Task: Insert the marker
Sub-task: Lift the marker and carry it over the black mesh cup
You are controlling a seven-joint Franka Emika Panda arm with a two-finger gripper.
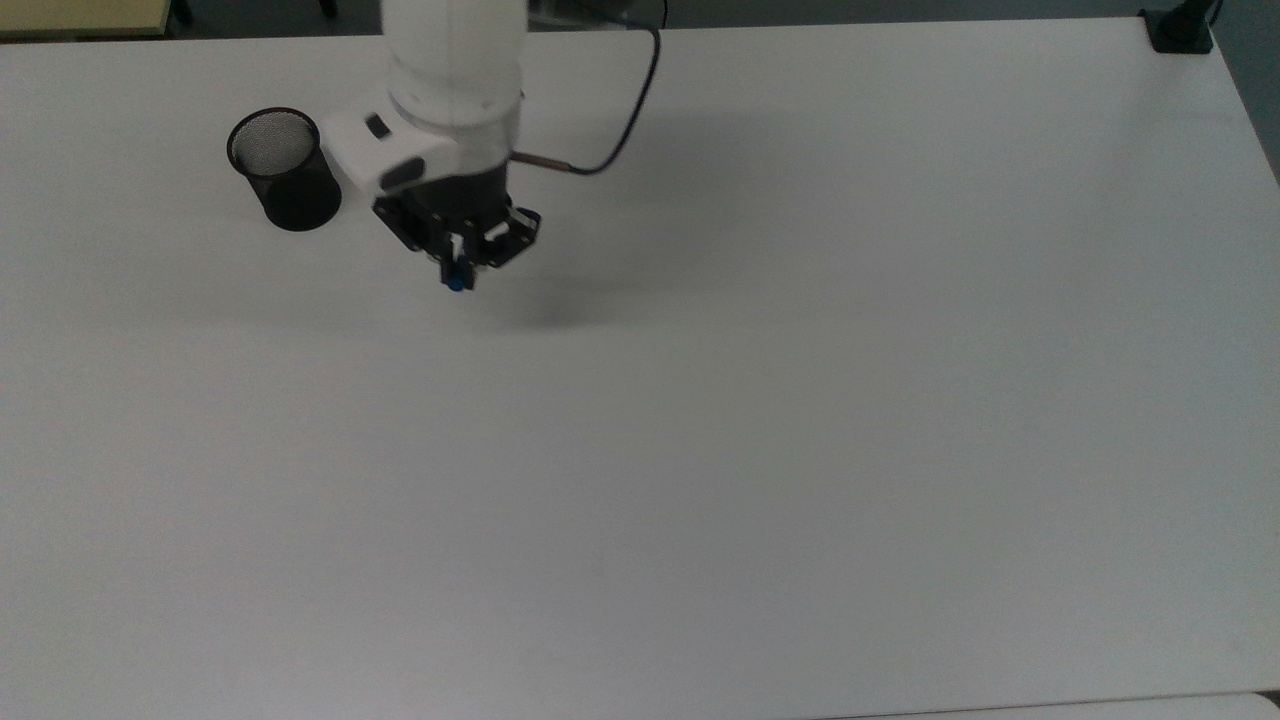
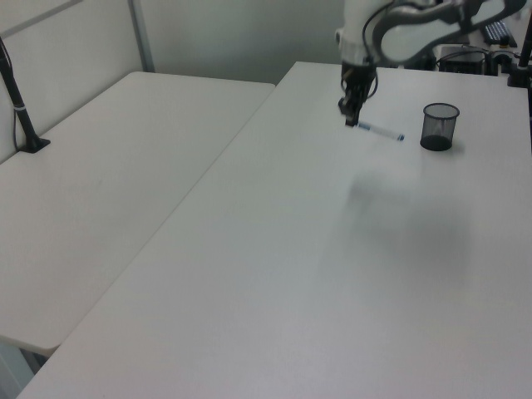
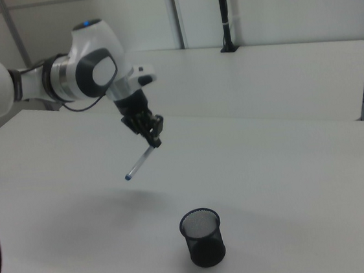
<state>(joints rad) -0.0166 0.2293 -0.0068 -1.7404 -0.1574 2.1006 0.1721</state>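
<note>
My gripper (image 1: 458,262) is shut on one end of the marker (image 2: 381,131), a slim white barrel with blue ends. The marker hangs in the air, slanting away from the fingers (image 3: 153,138), and its free blue tip (image 3: 128,177) points down toward the table. In the top view a blue end (image 1: 455,284) shows just under the fingers. The black mesh cup (image 1: 285,170) stands upright on the white table (image 1: 800,400), to the top view's left of the gripper and a short way apart. The cup (image 3: 203,237) looks empty inside.
A dark cable (image 1: 620,120) loops from the arm over the table. A black clamp (image 1: 1180,30) sits at the top view's far right corner. A second white table (image 2: 100,183) with a black post (image 2: 18,100) stands alongside.
</note>
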